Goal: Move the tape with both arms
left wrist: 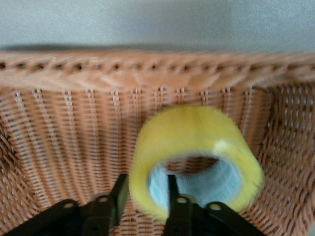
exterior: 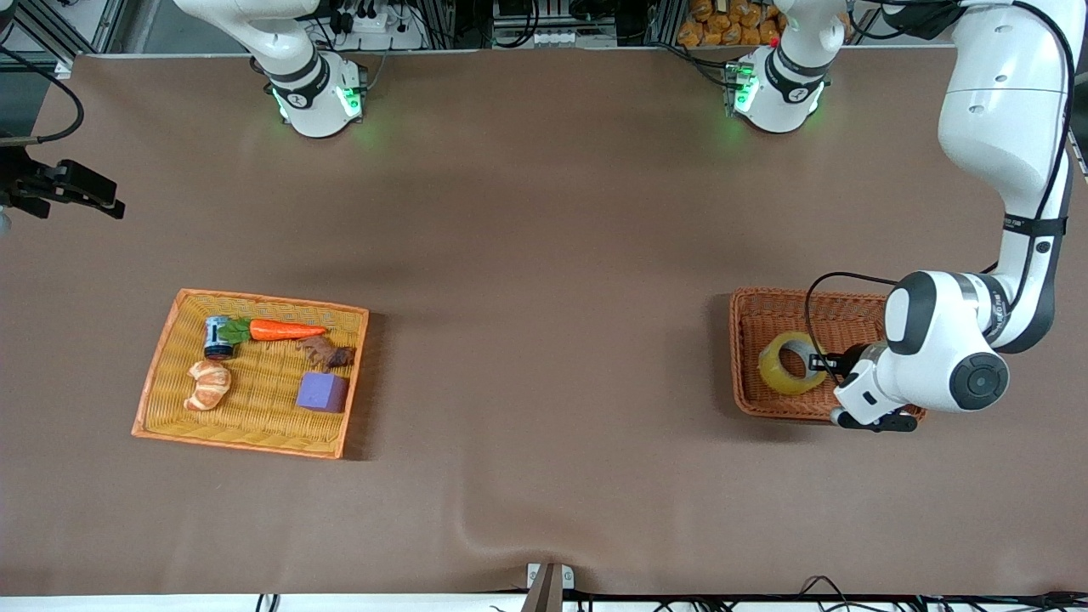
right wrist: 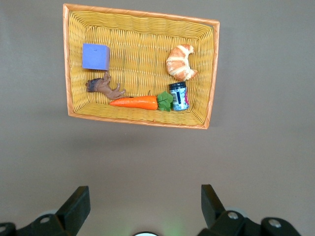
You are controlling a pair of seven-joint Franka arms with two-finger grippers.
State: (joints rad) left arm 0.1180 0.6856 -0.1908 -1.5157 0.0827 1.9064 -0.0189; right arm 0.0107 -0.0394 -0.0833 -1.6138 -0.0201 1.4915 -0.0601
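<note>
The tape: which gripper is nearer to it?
Left. The left gripper is in the brown basket, its fingers astride the tape's wall. The right gripper waits open at the right arm's end of the table.

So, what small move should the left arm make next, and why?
Probably let go of the tape and rise out of the brown wicker basket. In the left wrist view the left gripper has one finger inside the ring and one outside, straddling its wall, and its jaws are opening, so it looks to be letting go. The right gripper waits open, high above the yellow basket, not yet placed for a handover.
</note>
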